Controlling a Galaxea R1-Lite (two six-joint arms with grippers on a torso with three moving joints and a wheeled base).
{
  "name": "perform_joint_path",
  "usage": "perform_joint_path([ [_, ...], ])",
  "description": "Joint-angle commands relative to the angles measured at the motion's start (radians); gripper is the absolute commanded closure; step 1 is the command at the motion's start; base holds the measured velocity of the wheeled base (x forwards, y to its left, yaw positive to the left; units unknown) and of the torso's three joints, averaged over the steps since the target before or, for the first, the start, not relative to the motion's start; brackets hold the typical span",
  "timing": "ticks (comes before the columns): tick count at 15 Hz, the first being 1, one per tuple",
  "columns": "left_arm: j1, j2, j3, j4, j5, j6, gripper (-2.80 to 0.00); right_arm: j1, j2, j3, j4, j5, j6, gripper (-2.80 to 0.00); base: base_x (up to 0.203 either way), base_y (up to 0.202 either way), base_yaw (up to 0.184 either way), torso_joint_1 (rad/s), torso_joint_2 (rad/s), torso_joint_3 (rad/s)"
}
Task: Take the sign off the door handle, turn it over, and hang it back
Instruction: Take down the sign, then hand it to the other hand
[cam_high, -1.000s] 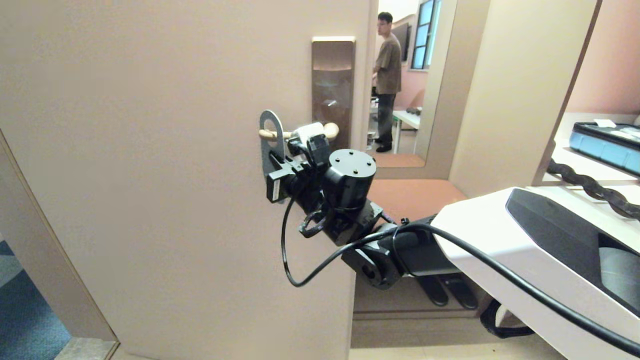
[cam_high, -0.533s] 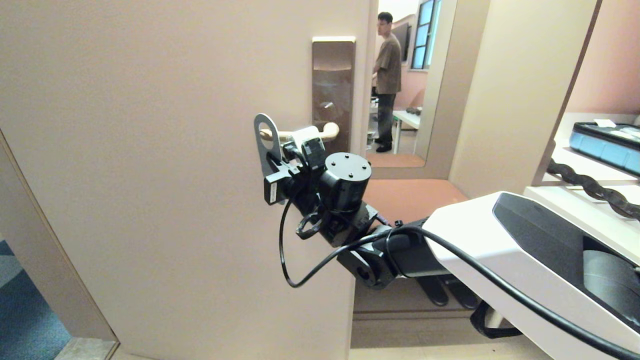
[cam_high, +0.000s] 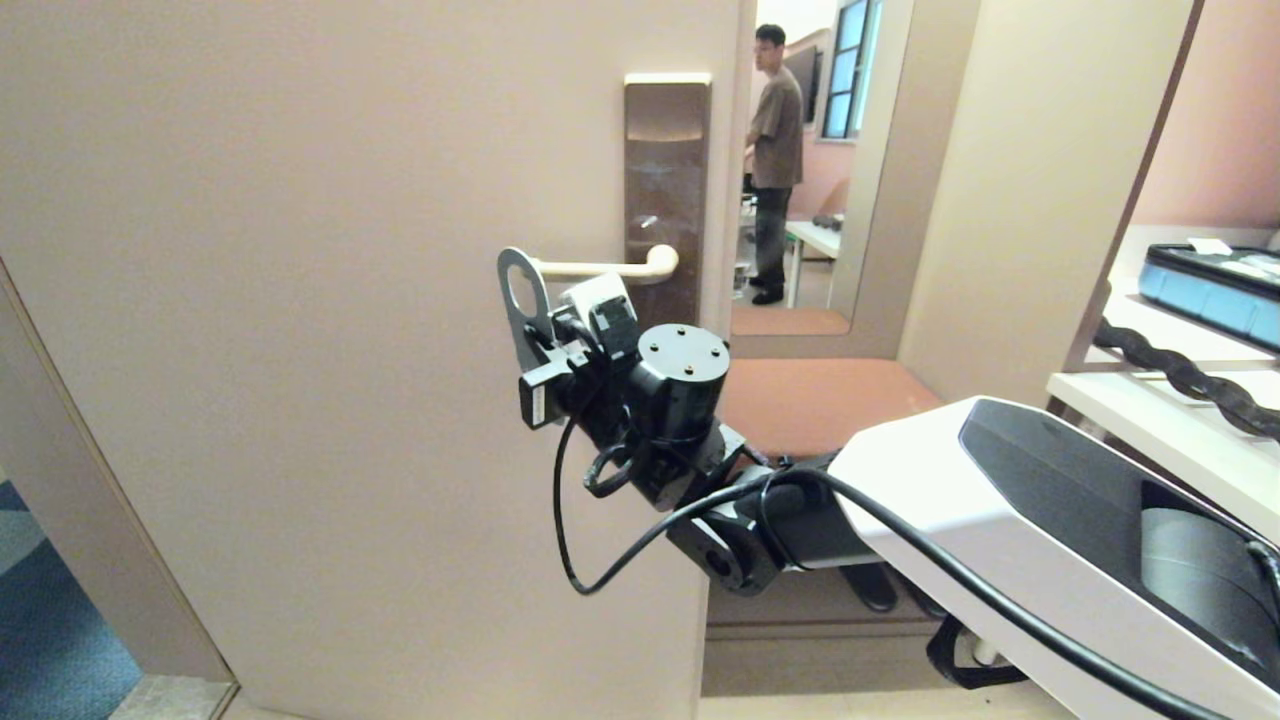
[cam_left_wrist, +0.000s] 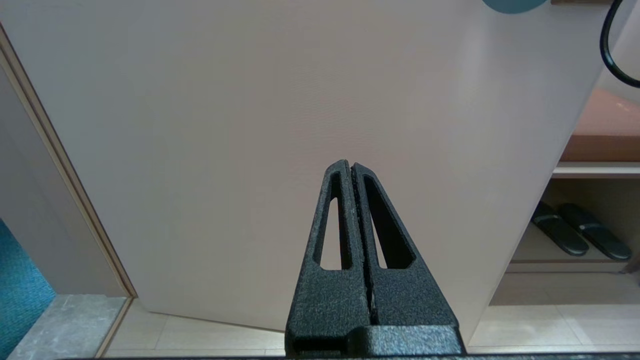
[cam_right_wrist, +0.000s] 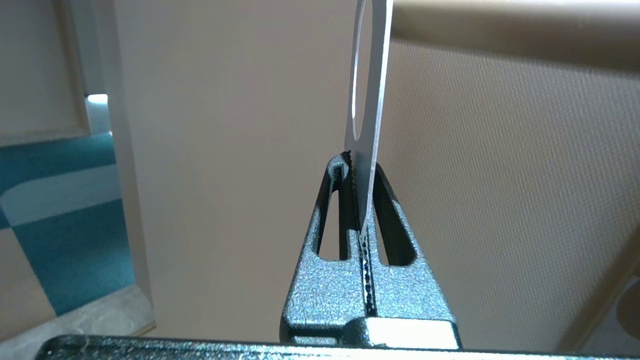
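The right gripper (cam_high: 535, 345) is raised in front of the door (cam_high: 300, 350), its jaws clamped on the lower body of the sign (cam_high: 522, 300). In the right wrist view the sign (cam_right_wrist: 367, 115) stands edge-on between the two fingers (cam_right_wrist: 390, 220), held upright, with its oval hole above the fingertips. The upper loop of the sign sits at the free end of the door handle (cam_high: 600, 268); whether the bar passes through the hole or ends just beside it cannot be determined (the wrist view shows the bar meeting the loop at the picture's edge). The handle runs level to the lock plate (cam_high: 666, 180). The left gripper (cam_left_wrist: 352, 167) hangs low before the door, jaws pressed together on nothing. A person (cam_high: 774, 160) stands in the room beyond.
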Motion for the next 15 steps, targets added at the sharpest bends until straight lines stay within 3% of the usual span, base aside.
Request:
perform_joint_path([
  [1,0.000,0.001,0.000,-0.001,0.000,-0.001,0.00,0.005,-0.015,0.025,-0.005,0.000,-0.001,0.00,0.000,0.000,0.000,0.000,0.00,0.000],
  [15,0.000,0.001,0.000,-0.001,0.000,-0.001,0.00,0.030,-0.289,0.413,-0.001,0.075,-0.059,0.00,0.000,0.000,0.000,0.000,0.00,0.000],
])
